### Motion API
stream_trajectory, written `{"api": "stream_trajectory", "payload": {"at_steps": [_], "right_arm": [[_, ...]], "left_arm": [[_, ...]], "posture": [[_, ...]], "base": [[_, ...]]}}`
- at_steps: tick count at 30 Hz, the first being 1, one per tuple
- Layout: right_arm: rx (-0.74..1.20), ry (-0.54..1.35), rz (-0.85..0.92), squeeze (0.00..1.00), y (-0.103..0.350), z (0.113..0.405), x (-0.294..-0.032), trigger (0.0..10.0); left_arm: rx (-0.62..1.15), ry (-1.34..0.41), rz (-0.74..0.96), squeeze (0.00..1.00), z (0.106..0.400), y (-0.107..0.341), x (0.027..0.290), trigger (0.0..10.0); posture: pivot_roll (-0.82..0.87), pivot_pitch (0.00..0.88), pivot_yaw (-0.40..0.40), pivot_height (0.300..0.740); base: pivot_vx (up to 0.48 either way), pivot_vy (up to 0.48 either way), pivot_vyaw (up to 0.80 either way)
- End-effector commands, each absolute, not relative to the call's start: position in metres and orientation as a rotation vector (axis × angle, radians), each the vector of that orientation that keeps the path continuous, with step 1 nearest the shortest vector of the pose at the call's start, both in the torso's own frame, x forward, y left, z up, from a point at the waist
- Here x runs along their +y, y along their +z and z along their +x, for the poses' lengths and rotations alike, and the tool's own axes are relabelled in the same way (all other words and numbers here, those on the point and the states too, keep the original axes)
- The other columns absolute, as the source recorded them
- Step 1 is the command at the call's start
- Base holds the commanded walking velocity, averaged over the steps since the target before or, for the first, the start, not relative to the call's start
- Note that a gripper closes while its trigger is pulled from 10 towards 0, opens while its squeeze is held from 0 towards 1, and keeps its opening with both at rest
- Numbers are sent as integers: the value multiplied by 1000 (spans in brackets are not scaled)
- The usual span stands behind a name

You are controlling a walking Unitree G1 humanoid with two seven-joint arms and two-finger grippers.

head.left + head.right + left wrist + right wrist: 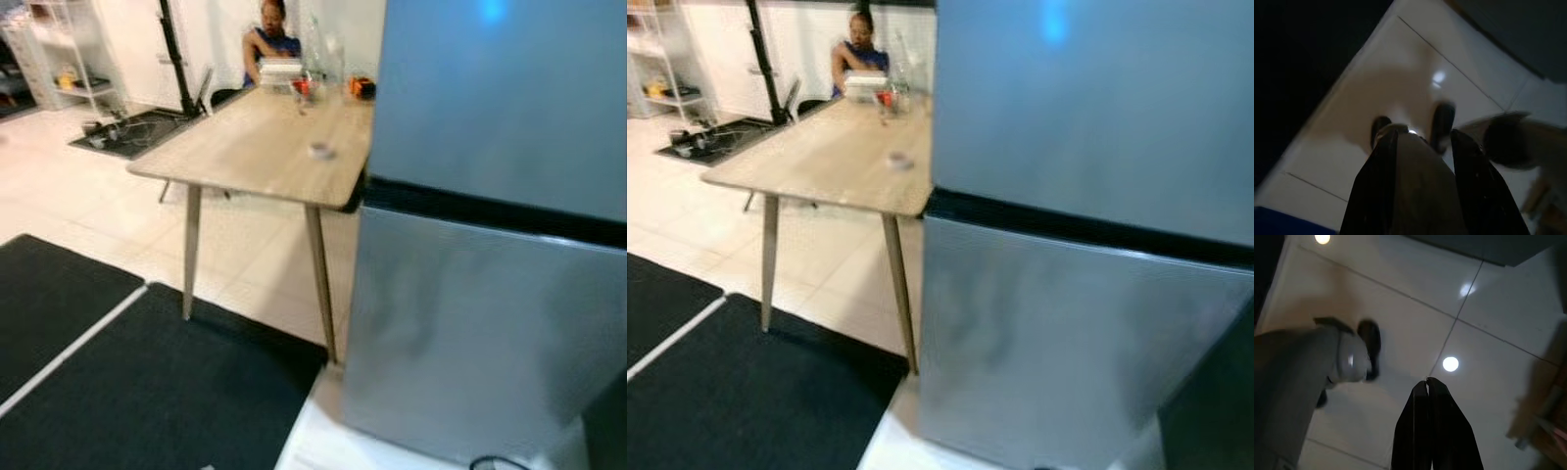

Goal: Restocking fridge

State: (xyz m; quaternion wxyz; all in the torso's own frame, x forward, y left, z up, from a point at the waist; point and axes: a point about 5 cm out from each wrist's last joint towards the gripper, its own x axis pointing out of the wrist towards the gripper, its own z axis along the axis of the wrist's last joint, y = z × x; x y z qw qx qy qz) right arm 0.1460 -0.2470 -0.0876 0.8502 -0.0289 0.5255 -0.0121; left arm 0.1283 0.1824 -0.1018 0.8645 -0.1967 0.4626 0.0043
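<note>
The silver fridge (490, 225) stands upright, doors closed, in front of the wooden table's (255, 147) right edge. Left pincer (1418, 142) hangs with fingers parted over the tiled floor (1415, 333); right pincer (1427, 382) hangs with fingers pressed together.

A light wooden table (255, 147) on slim legs stands on pale floor tiles (88, 201), a small item (320, 150) lying near its close edge. At the far end a person (269, 39) sits behind stacked white things (280, 71). Black mats (147, 382) cover the near floor, and a white shelf rack (69, 49) stands far off.
</note>
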Motion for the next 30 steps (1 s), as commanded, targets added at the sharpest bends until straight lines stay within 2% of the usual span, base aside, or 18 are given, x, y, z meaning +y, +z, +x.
{"api": "stream_trajectory", "payload": {"at_steps": [1,5,18,30], "right_arm": [[1109,-30,-68,0,-87,147,-249,10000],[1094,-38,-63,0,-86,149,-249,10000],[1042,-71,-27,0,-81,160,-251,10000],[797,-51,212,0,-57,206,-242,10000]], "left_arm": [[977,-5,-410,0,128,-102,180,10000],[975,-7,-409,0,129,-102,180,10000],[973,3,-391,0,130,-102,181,10000],[986,18,-374,0,128,-103,182,10000]], "posture": [[-105,0,5,740],[-105,0,5,740],[-105,0,8,740],[-106,0,7,740]], "base": [[304,0,-788],[306,0,-770],[245,0,0],[0,0,0]]}}
